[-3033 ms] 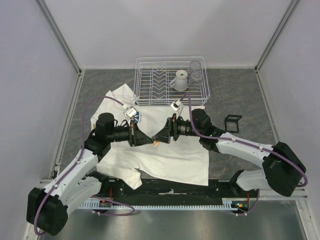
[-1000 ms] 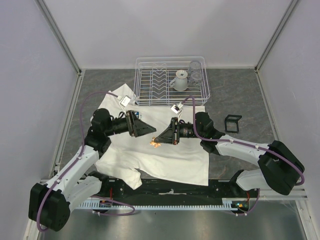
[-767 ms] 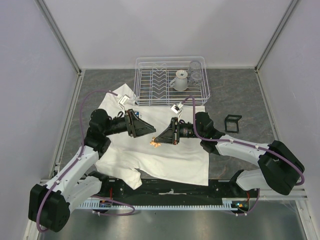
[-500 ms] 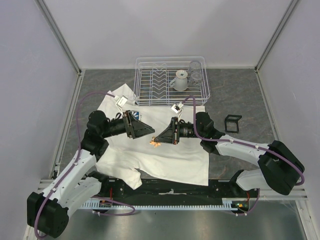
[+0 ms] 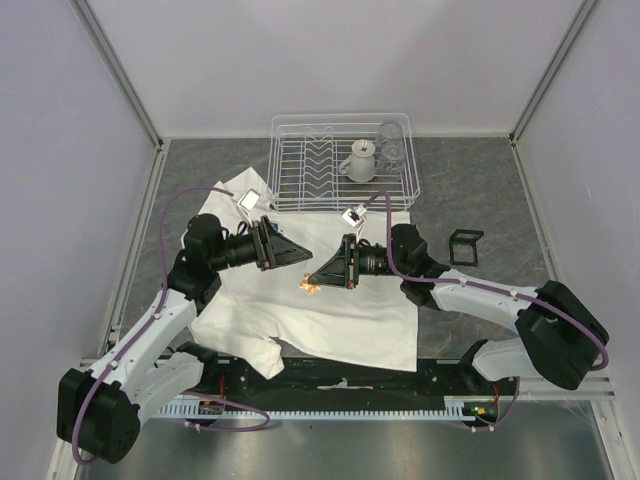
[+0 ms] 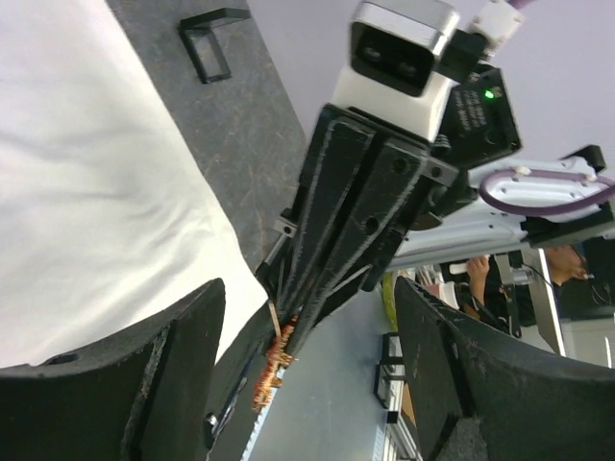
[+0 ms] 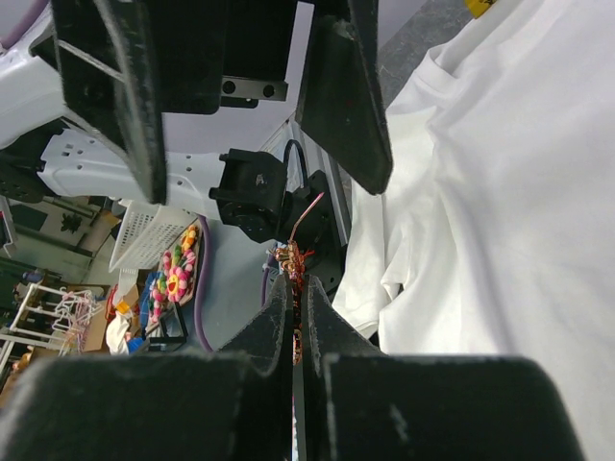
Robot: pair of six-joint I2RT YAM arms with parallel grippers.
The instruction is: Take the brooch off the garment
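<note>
While the white T-shirt [image 5: 330,320] lies spread on the desk [image 5: 480,190] just beyond the arm bases, the orange-red brooch [image 5: 311,287] is held above its middle, pinched at the very tips of the right pincer [image 5: 316,283]. That pincer is seen fully closed in the right wrist view. The brooch's beaded body is caught between the two fingers, and a thin wire pin projects past them. No fabric is seen drawn up with it, and the cloth below lies slack, so the brooch is judged to be free of the garment already.

Just beyond and to the left, the left pincer [image 5: 300,260] is pointed at the same spot. Its jaws are spread wide with nothing between them, and it hangs close to the right pincer's tips without touching them.

The step in hand is therefore taken to be the passing of the freed brooch between the pincers. For the next move, the right grip should be kept firm, since so small a piece could easily be dropped. The brooch should be lifted clear so that the bare pin cannot snag the cloth, then taken over by the left pincer. The left pincer should be kept near and closed on the brooch.

Farther off, a white wire dish rack [image 5: 340,118] is set at the shirt's far edge, with a white cup [image 5: 361,158] and a clear glass [image 5: 392,148] in it.
</note>
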